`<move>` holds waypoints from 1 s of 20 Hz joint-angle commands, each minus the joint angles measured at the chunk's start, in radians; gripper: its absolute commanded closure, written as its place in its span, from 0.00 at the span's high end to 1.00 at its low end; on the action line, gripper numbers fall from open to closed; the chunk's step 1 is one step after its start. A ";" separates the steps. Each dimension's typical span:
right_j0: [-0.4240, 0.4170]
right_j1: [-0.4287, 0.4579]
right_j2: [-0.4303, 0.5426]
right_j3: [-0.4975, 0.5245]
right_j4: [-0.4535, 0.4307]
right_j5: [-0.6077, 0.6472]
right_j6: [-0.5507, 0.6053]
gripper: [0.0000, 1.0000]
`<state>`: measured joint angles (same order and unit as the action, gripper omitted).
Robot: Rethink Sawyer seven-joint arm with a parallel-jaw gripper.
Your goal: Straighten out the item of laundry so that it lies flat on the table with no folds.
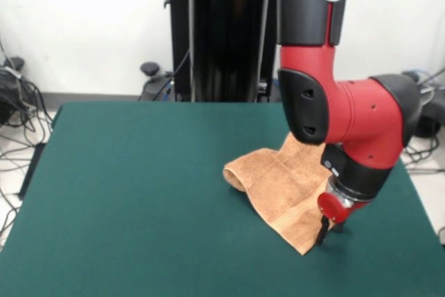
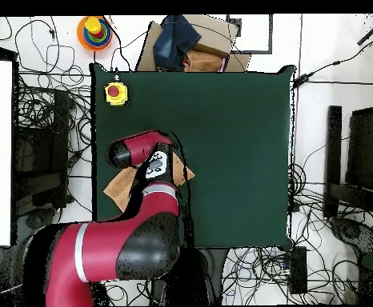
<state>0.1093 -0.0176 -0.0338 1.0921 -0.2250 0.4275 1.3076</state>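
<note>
Towel [image 1: 285, 189]: folded, right of centre on tabletop [image 1: 139, 193], long axis running upper right to lower left. Hand [image 1: 324, 230]: at towel's lower-right corner, towel lying up-left; finger spread unreadable.

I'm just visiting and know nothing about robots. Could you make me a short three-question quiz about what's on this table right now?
1. True or false: the light orange-tan terry-cloth towel already lies flat on the dark green felt-like table.
2. In the front view, where is the red and black arm's gripper?
A. Over the table's bare middle
B. Down at the towel's near corner
C. Drawn back out of sight
3. Fill in: in the overhead view, the square yellow box with a red button sits near a table ____.

Key
1. False: the towel is bunched, with one edge rolled over.
2. B
3. corner
</note>
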 commanded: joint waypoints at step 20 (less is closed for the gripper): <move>-0.061 -0.039 0.133 0.096 -0.103 0.011 -0.019 1.00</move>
<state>0.0771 -0.0422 0.0072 1.1038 -0.2703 0.4260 1.3078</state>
